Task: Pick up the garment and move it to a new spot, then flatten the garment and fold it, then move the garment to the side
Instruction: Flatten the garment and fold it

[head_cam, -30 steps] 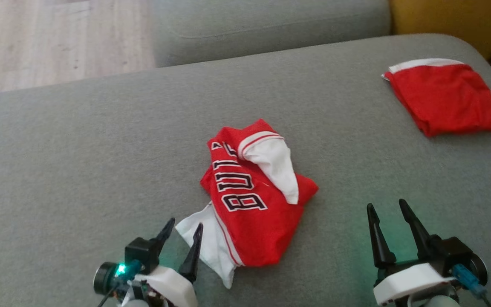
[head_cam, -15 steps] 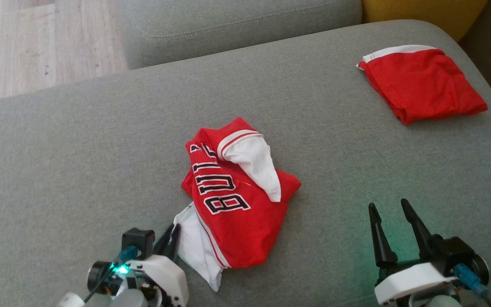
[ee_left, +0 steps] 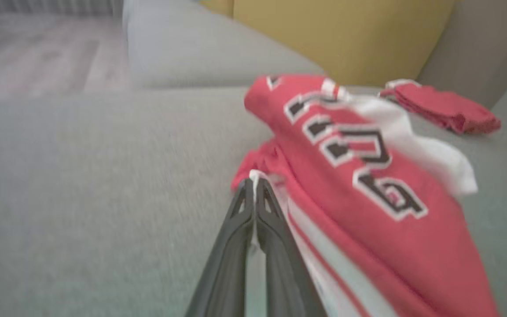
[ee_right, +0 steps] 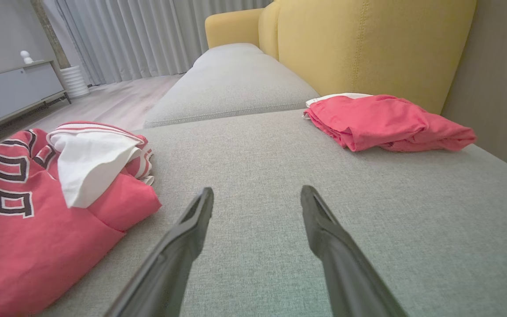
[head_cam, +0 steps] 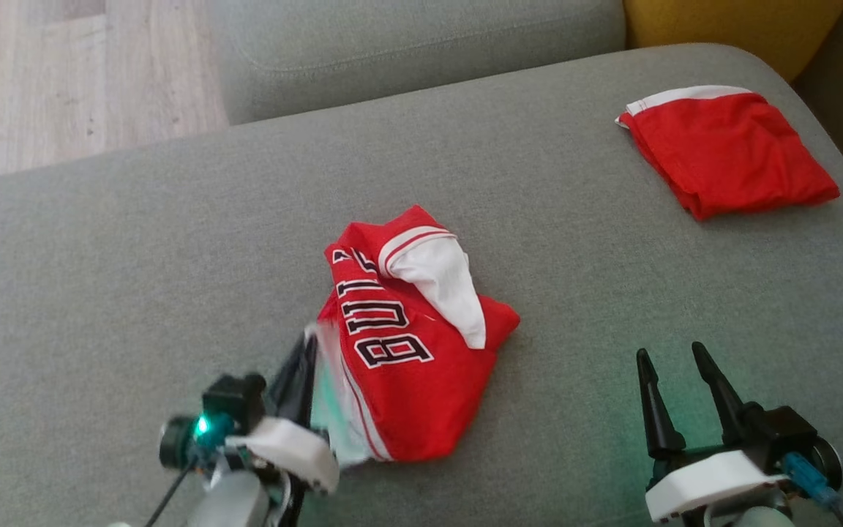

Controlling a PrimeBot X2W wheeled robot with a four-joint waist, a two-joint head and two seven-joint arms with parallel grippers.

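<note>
Grey sofa seat [head_cam: 136,241] stretches under both arms, with pale wooden floor [head_cam: 63,80] at the upper left of the head view and a yellow cushion [head_cam: 729,29] at the upper right. Crumpled just below the middle of the frame lies the garment [head_cam: 407,366] — a red jersey with black-and-white lettering and a white flap lying over its top. The left claw [head_cam: 303,362], at the lower left, is pinched tight on the garment's white-trimmed edge. The left wrist view shows the trim caught right at the fingertips, so the hold looks thin. The right claw [head_cam: 670,353] rests at the lower right with its fingers spread wide and nothing between them, well apart from the garment. A folded red cloth [head_cam: 729,161] sits at the upper right of the seat. The step in hand appears to be the pick-up. A slow, steady lift would suit, keeping the pinch firm so the hem does not slip out — and the carry should head for bare grey fabric, away from the folded cloth, with the bundle hanging loose so it spreads more easily afterwards.
</note>
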